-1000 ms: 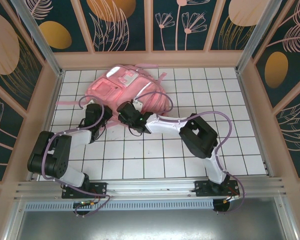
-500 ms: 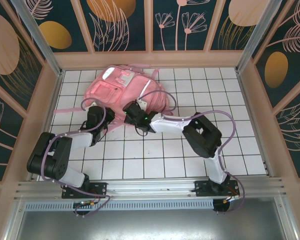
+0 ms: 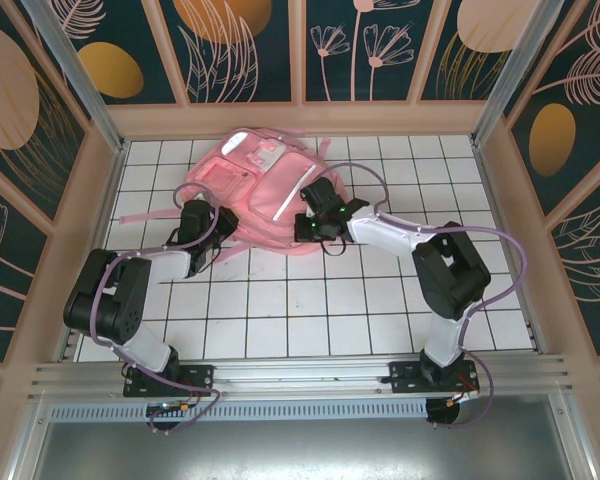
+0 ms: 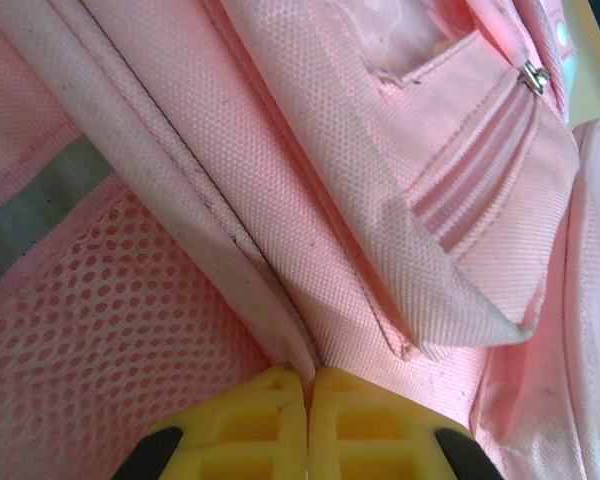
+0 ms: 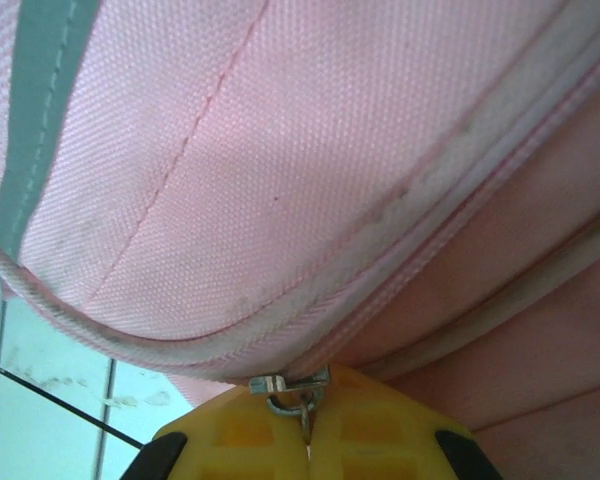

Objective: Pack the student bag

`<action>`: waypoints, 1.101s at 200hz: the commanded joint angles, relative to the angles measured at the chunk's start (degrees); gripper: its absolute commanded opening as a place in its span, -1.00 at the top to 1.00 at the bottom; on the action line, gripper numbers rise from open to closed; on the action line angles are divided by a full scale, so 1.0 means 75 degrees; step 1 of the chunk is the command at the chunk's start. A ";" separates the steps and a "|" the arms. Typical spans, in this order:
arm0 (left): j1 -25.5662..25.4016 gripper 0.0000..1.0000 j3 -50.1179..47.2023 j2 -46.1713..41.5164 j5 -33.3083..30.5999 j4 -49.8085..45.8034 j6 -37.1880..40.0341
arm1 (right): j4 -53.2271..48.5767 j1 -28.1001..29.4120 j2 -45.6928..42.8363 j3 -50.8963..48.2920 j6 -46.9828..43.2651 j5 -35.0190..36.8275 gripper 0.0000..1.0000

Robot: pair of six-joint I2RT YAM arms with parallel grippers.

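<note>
Tiled table (image 3: 310,310): left fingers (image 4: 250,420) pinch the student bag (image 3: 260,185); right fingers (image 5: 370,425) clamp its zipper pull (image 5: 292,392).

student bag (image 3: 258,192) on table (image 3: 380,310) | left pincer (image 3: 206,214) at its left | right pincer (image 3: 313,213) at its right

Both arms reach forward, the left arm (image 3: 130,285) folded tight at its elbow, the right arm (image 3: 425,250) stretched leftward. The left claw (image 4: 308,385) is pinched shut on a student bag (image 4: 330,200) seam; the right claw (image 5: 308,405) is closed, apparently nipping a zip pull (image 5: 290,388).
</note>
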 commanded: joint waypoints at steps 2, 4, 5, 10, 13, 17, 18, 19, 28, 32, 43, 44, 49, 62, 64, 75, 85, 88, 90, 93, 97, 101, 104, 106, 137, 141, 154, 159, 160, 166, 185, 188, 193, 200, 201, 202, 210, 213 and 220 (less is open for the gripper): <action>0.0376 0.85 0.0287 0.0104 -0.1370 -0.0354 0.0541 | -0.2326 -0.0505 0.0022 0.0523 -0.1302 0.0906 1.00; 0.0376 0.85 0.0314 0.0110 -0.1361 -0.0368 0.0568 | -0.2371 -0.0508 0.0035 0.0566 -0.1332 0.0917 1.00; 0.0374 0.84 0.0330 0.0119 -0.1360 -0.0378 0.0581 | -0.2395 -0.0515 0.0051 0.0591 -0.1357 0.0916 1.00; 0.0374 0.84 0.0389 0.0161 -0.1342 -0.0407 0.0639 | -0.2465 -0.0521 0.0073 0.0697 -0.1470 0.0863 1.00; 0.0383 0.83 0.0444 0.0190 -0.1307 -0.0421 0.0684 | -0.2503 -0.0515 0.0077 0.0748 -0.1526 0.0791 1.00; 0.0384 0.82 0.0518 0.0251 -0.1254 -0.0436 0.0750 | -0.2530 -0.0504 0.0088 0.0809 -0.1598 0.0640 1.00; 0.0384 0.81 0.0543 0.0266 -0.1248 -0.0435 0.0765 | -0.2533 -0.0507 0.0089 0.0818 -0.1619 0.0602 1.00; 0.0390 0.81 0.0556 0.0285 -0.1245 -0.0441 0.0779 | -0.2545 -0.0502 0.0089 0.0834 -0.1635 0.0566 1.00; 0.0393 0.78 0.0789 0.0457 -0.1127 -0.0502 0.0893 | -0.2546 -0.0450 0.0068 0.0894 -0.1747 0.0018 1.00; 0.0395 0.76 0.0891 0.0541 -0.1062 -0.0505 0.0935 | -0.2494 -0.0418 0.0046 0.0897 -0.1804 -0.0244 1.00; 0.0400 0.71 0.1206 0.0813 -0.0929 -0.0509 0.1052 | -0.2327 -0.0264 -0.0011 0.0852 -0.1910 -0.1128 1.00; 0.0398 0.70 0.1239 0.0887 -0.0909 -0.0507 0.1057 | -0.2308 -0.0246 -0.0013 0.0845 -0.1921 -0.1190 1.00; 0.0396 0.68 0.1386 0.1066 -0.0832 -0.0527 0.1097 | -0.2238 -0.0132 -0.0006 0.0831 -0.1959 -0.1494 1.00; 0.0396 0.62 0.1828 0.1404 -0.0646 -0.0646 0.1132 | -0.2072 0.0232 0.0013 0.0859 -0.2090 -0.2025 1.00; 0.0396 0.62 0.1886 0.1455 -0.0630 -0.0654 0.1138 | -0.2038 0.0294 0.0024 0.0861 -0.2104 -0.2081 1.00; 0.0399 0.58 0.2155 0.1641 -0.0512 -0.0671 0.1135 | -0.1846 0.0647 0.0111 0.0933 -0.2176 -0.2285 1.00; 0.0396 0.48 0.2348 0.1737 -0.0422 -0.0679 0.1203 | -0.1635 0.0925 0.0250 0.1048 -0.2167 -0.2445 1.00; 0.0396 0.42 0.2422 0.1749 -0.0386 -0.0705 0.1227 | -0.1561 0.0991 0.0305 0.1099 -0.2154 -0.2492 1.00; 0.0396 0.37 0.2471 0.1755 -0.0354 -0.0728 0.1264 | -0.1506 0.1040 0.0340 0.1132 -0.2152 -0.2520 1.00; 0.0397 0.29 0.2492 0.1786 -0.0281 -0.0764 0.1314 | -0.1422 0.1098 0.0383 0.1177 -0.2125 -0.2537 1.00; 0.0396 0.16 0.2734 0.1828 -0.0196 -0.0875 0.1400 | -0.1280 0.1176 0.0457 0.1235 -0.2082 -0.2560 1.00; 0.0396 0.00 0.2920 0.1865 -0.0131 -0.1044 0.1469 | -0.1120 0.1246 0.0511 0.1294 -0.2019 -0.2580 1.00; 0.0396 -0.13 0.3065 0.1891 -0.0101 -0.1264 0.1523 | -0.1018 0.1293 0.0561 0.1336 -0.1991 -0.2601 1.00; 0.0396 -0.18 0.3174 0.1920 -0.0095 -0.1439 0.1552 | -0.0934 0.1324 0.0586 0.1367 -0.1968 -0.2614 1.00; 0.0410 -0.51 0.3464 0.1458 0.0281 -0.2675 0.1630 | -0.0268 0.1415 0.0952 0.1831 -0.1713 -0.2116 1.00; 0.0409 -0.52 0.3370 0.1320 0.0313 -0.2726 0.1587 | -0.0209 0.1407 0.0974 0.1863 -0.1688 -0.2021 1.00; 0.0401 -0.55 0.3068 0.0821 0.0401 -0.2982 0.1449 | -0.0004 0.1360 0.1009 0.1882 -0.1610 -0.1940 1.00; 0.0402 -0.56 0.2922 0.0571 0.0447 -0.3039 0.1366 | 0.0087 0.1347 0.1023 0.1871 -0.1566 -0.1985 1.00; 0.0405 -0.56 0.2900 0.0502 0.0458 -0.3043 0.1343 | 0.0100 0.1338 0.1019 0.1864 -0.1544 -0.1993 1.00; 0.0406 -0.56 0.2670 0.0222 0.0524 -0.3019 0.1215 | 0.0186 0.1315 0.1039 0.1841 -0.1495 -0.2053 1.00; 0.0406 -0.57 0.1797 -0.0601 0.0778 -0.2725 0.0630 | 0.0265 0.1307 0.1124 0.1771 -0.1385 -0.2125 1.00; 0.0398 -0.56 0.1637 -0.0708 0.0832 -0.2640 0.0546 | 0.0274 0.1310 0.1138 0.1756 -0.1366 -0.2121 1.00; 0.0396 -0.56 0.1436 -0.0865 0.0926 -0.2526 0.0407 | 0.0277 0.1298 0.1144 0.1722 -0.1336 -0.2119 1.00; 0.0401 -0.54 0.1181 -0.1047 0.1112 -0.2345 0.0175 | 0.0305 0.1297 0.1152 0.1658 -0.1299 -0.2125 1.00; 0.0404 -0.54 0.1139 -0.1063 0.1131 -0.2316 0.0138 | 0.0309 0.1296 0.1148 0.1647 -0.1293 -0.2134 1.00; 0.0400 -0.54 0.1100 -0.1071 0.1169 -0.2277 0.0108 | 0.0311 0.1296 0.1146 0.1635 -0.1291 -0.2138 1.00; 0.0401 -0.51 0.0833 -0.1218 0.1402 -0.2005 -0.0181 | 0.0352 0.1297 0.1132 0.1564 -0.1253 -0.2165 1.00; 0.0399 -0.50 0.0727 -0.1237 0.1482 -0.1917 -0.0282 | 0.0375 0.1306 0.1115 0.1530 -0.1234 -0.2182 1.00; 0.0376 -0.47 0.0514 -0.1261 0.1675 -0.1688 -0.0522 | 0.0417 0.1298 0.1080 0.1459 -0.1206 -0.2220 1.00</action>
